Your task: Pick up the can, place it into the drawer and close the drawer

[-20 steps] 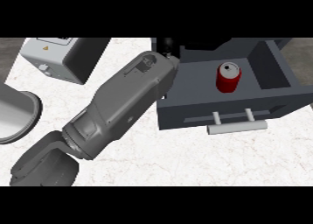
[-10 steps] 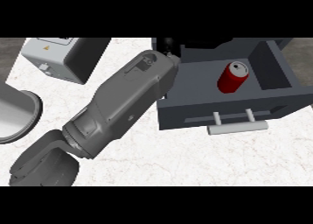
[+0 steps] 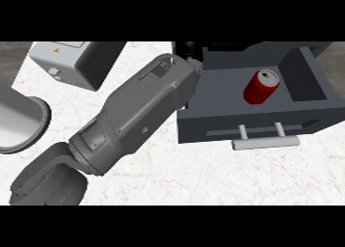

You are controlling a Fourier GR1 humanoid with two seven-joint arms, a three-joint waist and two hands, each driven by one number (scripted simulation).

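Head view, starting at the left edge of the table (image 3: 204, 183): a shiny metal cylinder (image 3: 12, 120) lies on its side, partly cut off by the frame. Behind it, near the table's far left corner, stands a grey box (image 3: 75, 62) with a small yellow mark on its top. One grey forearm (image 3: 133, 120) runs from the near left corner slantwise up toward the far middle, ending at the back left corner of the open drawer (image 3: 303, 72). Only a black sliver of the hand (image 3: 187, 49) shows there, and whether its fingers are apart or together cannot be told. Right of the arm, the dark grey drawer stands pulled out over the table, its pale bar handle (image 3: 266, 142) on the near face. The red can (image 3: 261, 87) stands inside the drawer, a little tilted, near its right inner wall, with no hand on it.
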